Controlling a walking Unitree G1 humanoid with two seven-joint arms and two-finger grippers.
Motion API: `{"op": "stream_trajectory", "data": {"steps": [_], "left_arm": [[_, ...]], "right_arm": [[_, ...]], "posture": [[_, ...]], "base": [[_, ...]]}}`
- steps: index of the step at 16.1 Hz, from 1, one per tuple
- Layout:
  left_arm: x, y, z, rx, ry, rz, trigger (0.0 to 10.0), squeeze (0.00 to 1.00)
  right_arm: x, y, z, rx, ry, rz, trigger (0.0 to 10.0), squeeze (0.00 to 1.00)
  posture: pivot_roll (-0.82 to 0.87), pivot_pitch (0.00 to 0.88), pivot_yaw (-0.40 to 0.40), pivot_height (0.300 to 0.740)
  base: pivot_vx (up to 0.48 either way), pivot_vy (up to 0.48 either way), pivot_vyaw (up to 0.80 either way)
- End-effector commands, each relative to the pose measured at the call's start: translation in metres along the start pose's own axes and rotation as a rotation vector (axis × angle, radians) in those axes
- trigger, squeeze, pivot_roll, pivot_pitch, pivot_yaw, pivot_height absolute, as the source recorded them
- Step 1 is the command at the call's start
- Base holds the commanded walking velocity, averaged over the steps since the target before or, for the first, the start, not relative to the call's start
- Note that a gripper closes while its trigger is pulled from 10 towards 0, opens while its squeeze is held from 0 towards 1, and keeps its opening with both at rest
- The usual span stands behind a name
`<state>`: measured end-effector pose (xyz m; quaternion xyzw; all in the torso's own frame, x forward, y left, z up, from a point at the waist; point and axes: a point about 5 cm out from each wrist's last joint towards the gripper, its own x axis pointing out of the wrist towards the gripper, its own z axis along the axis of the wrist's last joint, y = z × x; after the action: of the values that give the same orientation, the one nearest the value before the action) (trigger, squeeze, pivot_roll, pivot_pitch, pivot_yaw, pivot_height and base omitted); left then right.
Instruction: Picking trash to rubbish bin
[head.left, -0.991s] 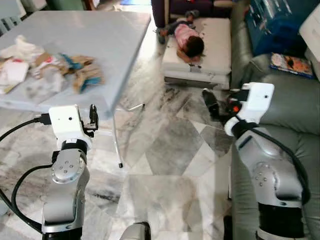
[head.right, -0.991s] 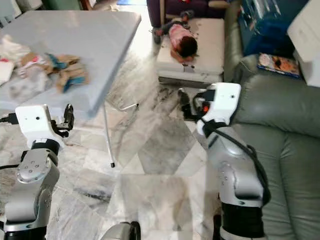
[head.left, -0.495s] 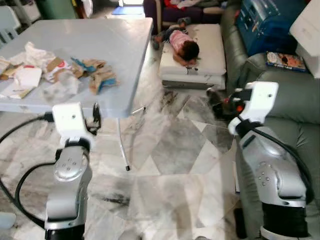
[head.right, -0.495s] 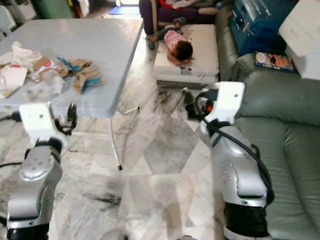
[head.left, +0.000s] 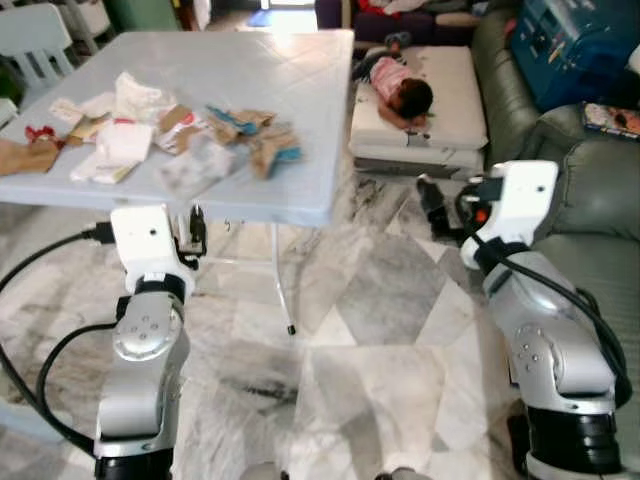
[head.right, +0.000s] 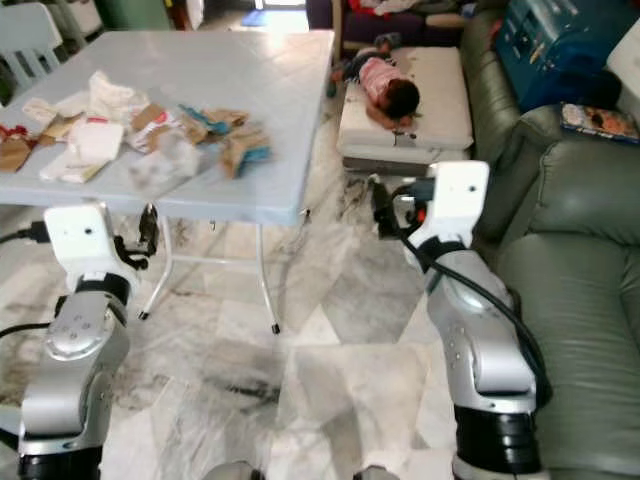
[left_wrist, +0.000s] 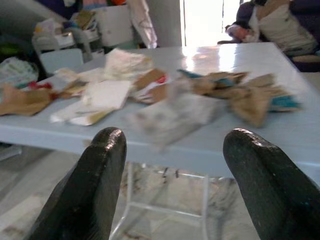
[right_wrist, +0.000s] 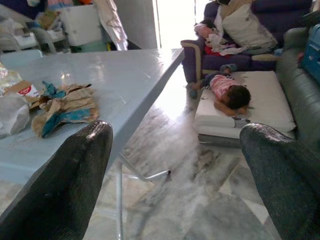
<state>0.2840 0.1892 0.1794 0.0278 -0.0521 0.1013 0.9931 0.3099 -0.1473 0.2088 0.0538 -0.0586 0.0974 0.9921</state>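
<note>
Left eye view: a pale blue table (head.left: 300, 80) stands on the left over a marble floor (head.left: 380, 320). Trash (head.left: 190, 140) lies scattered along the table's near half: white paper, brown card scraps, a crumpled clear bag. Its leftmost pieces are cut off by the frame edge. The left gripper (head.left: 197, 228) is raised just below the table's near edge, mostly hidden behind its white wrist block. The right gripper (head.left: 432, 196) is held up over the floor to the right of the table, near a grey sofa (head.left: 590, 200). A person (head.left: 405, 90) lies on a white mattress (head.left: 450, 100) at the far side.

Right eye view: same scene; a pale chair (head.right: 25, 35) is partly cut off at the far left.

Left wrist view: both black fingers (left_wrist: 92, 180) stand well apart, released, nothing between them. The trash beyond is blurred.

Right wrist view: the fingers (right_wrist: 65, 180) are spread wide and empty, with the table's right corner and a brown-and-blue scrap (right_wrist: 62, 110) on the left
</note>
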Motion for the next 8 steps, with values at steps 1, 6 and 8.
{"op": "stream_trajectory", "data": {"steps": [1, 6, 8], "left_arm": [[-0.0010, 0.0035, 0.0017, 0.004, -0.006, 0.019, 10.0, 0.00], [-0.0012, 0.0001, 0.0037, 0.004, -0.018, 0.011, 10.0, 0.00], [-0.0004, -0.0018, 0.0053, 0.011, -0.027, -0.008, 10.0, 0.00]], "right_arm": [[0.0008, 0.0058, 0.0045, -0.015, -0.020, 0.026, 10.0, 0.00], [0.0012, 0.0050, 0.0048, -0.003, -0.030, 0.021, 10.0, 0.00], [0.0016, 0.0042, 0.0069, -0.007, -0.052, 0.016, 10.0, 0.00]], "posture": [[0.06, 0.150, 0.005, 0.740], [0.06, 0.151, 0.005, 0.740], [0.06, 0.151, 0.006, 0.740]], "base": [[0.000, 0.000, 0.80], [0.000, 0.000, 0.48], [0.000, 0.000, 0.00]]}}
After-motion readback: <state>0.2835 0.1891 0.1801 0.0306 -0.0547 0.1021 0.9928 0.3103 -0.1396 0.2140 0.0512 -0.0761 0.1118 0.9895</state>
